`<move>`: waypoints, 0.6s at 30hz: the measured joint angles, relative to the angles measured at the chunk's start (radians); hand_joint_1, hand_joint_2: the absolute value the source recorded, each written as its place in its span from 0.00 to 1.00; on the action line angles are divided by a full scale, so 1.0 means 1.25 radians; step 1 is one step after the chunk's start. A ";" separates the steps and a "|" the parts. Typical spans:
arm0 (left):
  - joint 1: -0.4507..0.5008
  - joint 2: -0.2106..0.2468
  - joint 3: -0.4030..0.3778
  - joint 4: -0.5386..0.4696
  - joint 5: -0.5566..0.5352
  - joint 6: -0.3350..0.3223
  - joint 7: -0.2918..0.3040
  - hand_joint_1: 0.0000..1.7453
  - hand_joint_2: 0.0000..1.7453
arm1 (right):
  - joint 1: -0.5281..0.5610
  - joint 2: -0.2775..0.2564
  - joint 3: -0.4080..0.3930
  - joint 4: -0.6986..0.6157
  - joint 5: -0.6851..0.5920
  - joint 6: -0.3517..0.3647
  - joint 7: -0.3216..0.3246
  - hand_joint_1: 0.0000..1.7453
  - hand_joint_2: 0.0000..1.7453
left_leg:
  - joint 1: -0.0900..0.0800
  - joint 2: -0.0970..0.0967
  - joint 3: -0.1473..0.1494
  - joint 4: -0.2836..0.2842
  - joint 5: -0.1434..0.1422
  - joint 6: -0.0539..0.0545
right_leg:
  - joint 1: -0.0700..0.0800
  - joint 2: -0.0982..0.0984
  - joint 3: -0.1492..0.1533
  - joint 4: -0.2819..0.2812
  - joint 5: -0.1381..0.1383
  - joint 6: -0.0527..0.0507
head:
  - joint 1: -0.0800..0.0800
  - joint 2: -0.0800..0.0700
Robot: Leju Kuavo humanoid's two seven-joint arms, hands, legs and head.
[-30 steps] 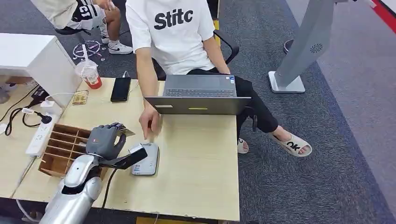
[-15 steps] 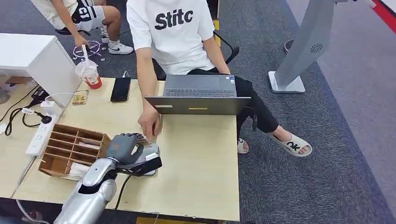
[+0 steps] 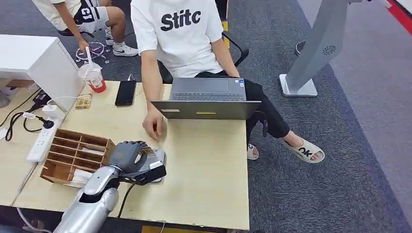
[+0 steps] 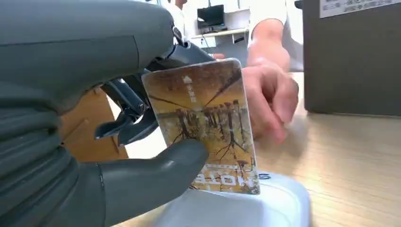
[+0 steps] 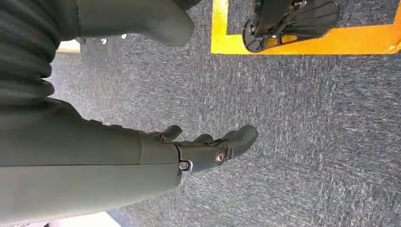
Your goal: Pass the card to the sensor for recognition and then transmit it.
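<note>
The left robot hand [image 4: 90, 142] pinches the card [image 4: 205, 125] upright over the sensor [image 4: 246, 208]; the right robot hand [image 5: 189, 151] hangs with fingers apart.

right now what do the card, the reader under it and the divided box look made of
Card: looks like glossy printed plastic, a thin stiff sheet with rounded corners and a tree picture, pinched by the left hand. Reader: probably moulded plastic, pale grey, smooth, rounded edges with a soft sheen. Divided box: seems thin brown wood or board, matt, with flat slotted partitions; I cannot tell which.
</note>
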 joint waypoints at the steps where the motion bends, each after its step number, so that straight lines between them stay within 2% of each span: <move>1: -0.001 0.004 0.000 0.002 0.001 -0.003 0.000 1.00 1.00 | 0.000 0.000 0.000 0.000 0.000 0.001 0.000 0.00 1.00 | 0.000 0.000 0.000 0.000 0.000 0.000 | 0.000 0.000 0.000 0.000 0.000 0.000 | 0.000 0.000; 13: -0.009 0.033 0.000 0.018 0.015 -0.009 0.002 1.00 1.00 | 0.000 0.000 0.000 0.001 0.016 0.008 0.002 0.00 1.00 | 0.000 0.000 0.001 0.000 0.000 0.000 | 0.000 0.000 0.001 0.000 0.000 0.000 | 0.000 0.000; 18: -0.011 0.043 0.001 0.025 0.015 0.009 0.006 1.00 1.00 | 0.001 0.000 0.000 0.001 0.020 0.008 0.005 0.00 1.00 | 0.000 0.000 0.001 0.000 0.000 0.000 | 0.000 0.000 0.001 0.000 0.000 0.000 | 0.000 0.000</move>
